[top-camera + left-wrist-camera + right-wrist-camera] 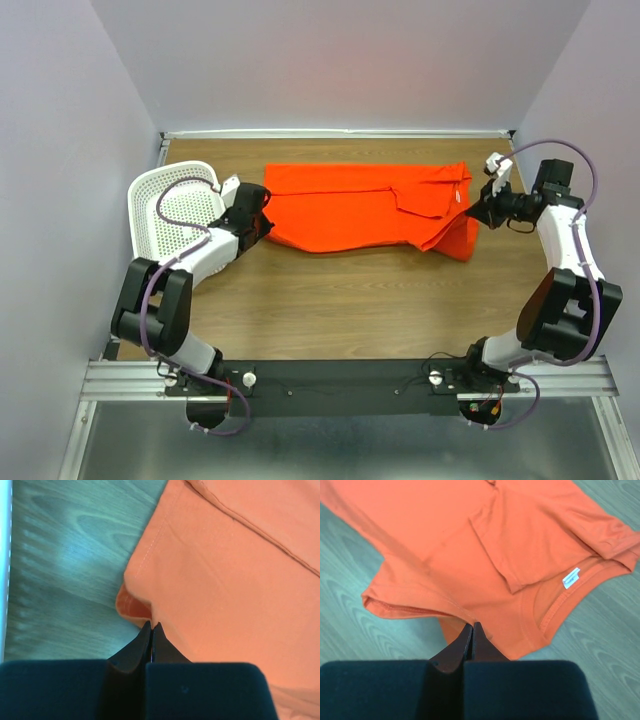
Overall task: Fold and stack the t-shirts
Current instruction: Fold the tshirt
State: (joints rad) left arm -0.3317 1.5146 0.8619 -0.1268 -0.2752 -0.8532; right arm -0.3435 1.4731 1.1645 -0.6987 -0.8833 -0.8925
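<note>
An orange-red t-shirt (360, 208) lies partly folded across the back of the wooden table, collar end to the right. Its white neck label (571, 578) shows inside the collar in the right wrist view. At the shirt's left edge my left gripper (266, 222) is shut, its tips (151, 625) pinching a raised bit of the hem (131, 605). At the right end near the collar my right gripper (470, 210) is shut too, its tips (472, 625) nipping a lifted fold of the cloth (420, 607).
A white perforated basket (170, 205) lies at the back left, right beside the left arm. Grey walls close in the table (350, 300) on three sides. The black base rail (340, 380) runs along the near edge.
</note>
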